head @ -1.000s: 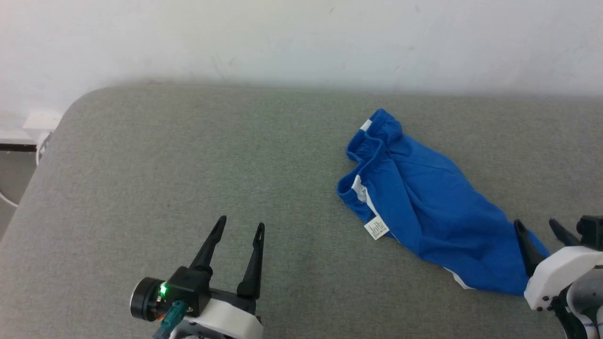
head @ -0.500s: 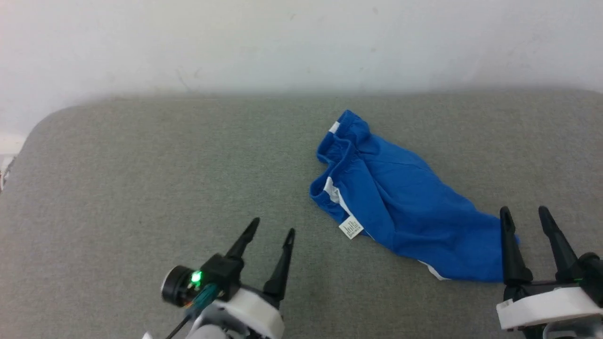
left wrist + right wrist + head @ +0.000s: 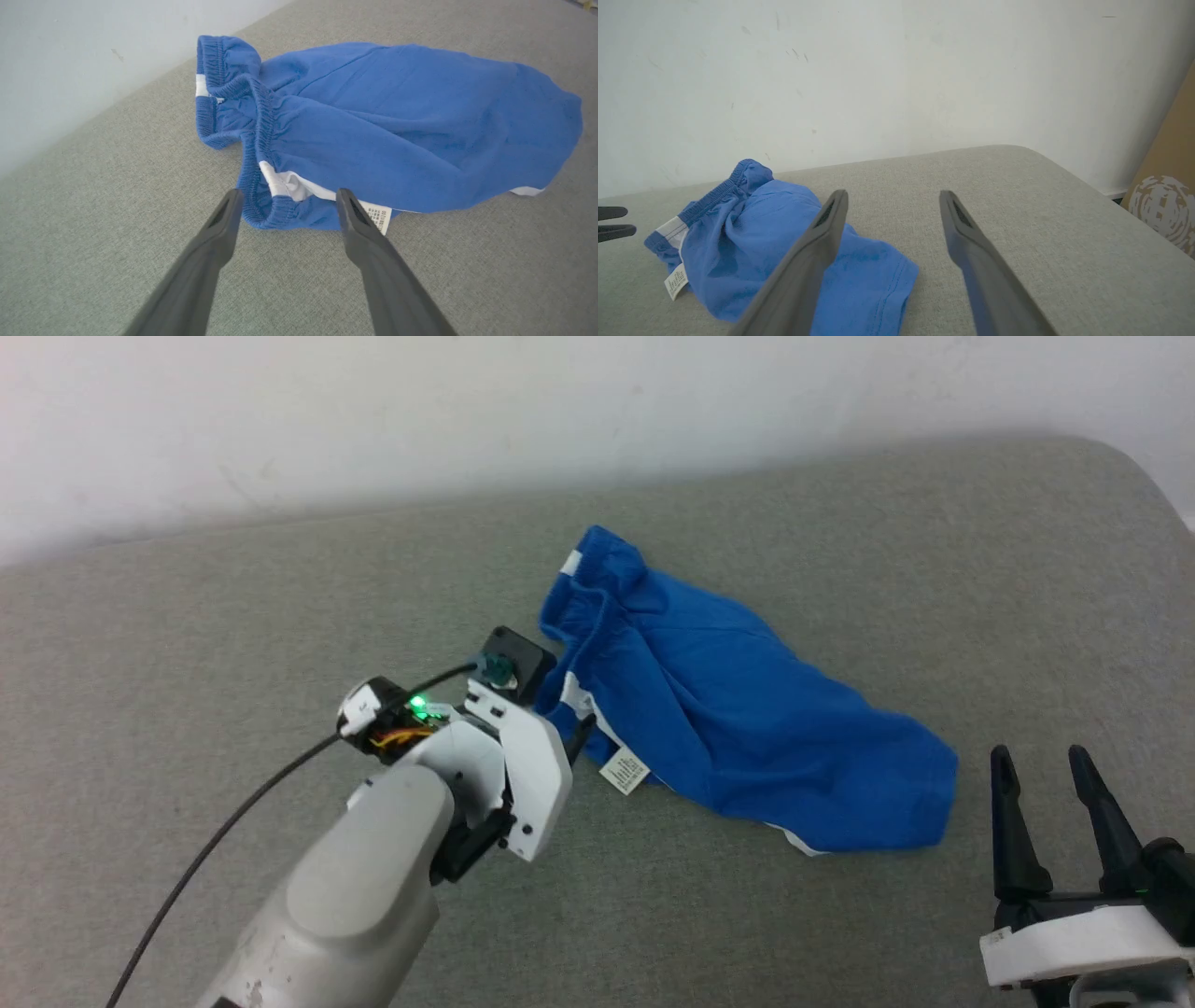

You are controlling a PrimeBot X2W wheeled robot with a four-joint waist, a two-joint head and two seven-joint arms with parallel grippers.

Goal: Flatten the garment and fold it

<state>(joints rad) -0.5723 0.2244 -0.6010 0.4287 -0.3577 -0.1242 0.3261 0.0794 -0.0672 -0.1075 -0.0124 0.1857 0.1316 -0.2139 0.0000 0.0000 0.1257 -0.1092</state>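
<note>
The garment point(image 3: 738, 709) is a pair of bright blue shorts lying crumpled on the grey cushion, with the gathered waistband point(image 3: 259, 121) towards the left and a small white tag point(image 3: 624, 772) at the near edge. My left gripper point(image 3: 288, 193) is open. Its fingertips stand on either side of the waistband's near corner, where a white stripe point(image 3: 287, 183) shows. In the head view the left wrist covers most of that gripper, and one finger point(image 3: 581, 735) shows by the waistband. My right gripper point(image 3: 1039, 756) is open with nothing between its fingers, just right of the garment's point(image 3: 752, 224) hem end.
The grey cushion point(image 3: 187, 644) backs onto a white wall point(image 3: 560, 401), and its rounded corner point(image 3: 1120, 457) lies at the far right. A black cable point(image 3: 233, 821) trails from my left wrist. Brown cardboard point(image 3: 1167, 205) stands beyond the cushion's right edge.
The head camera has turned right. My left arm has reached forward and right to the waistband's near corner. My right gripper, which stood at the hem end, is now a little clear of it.
</note>
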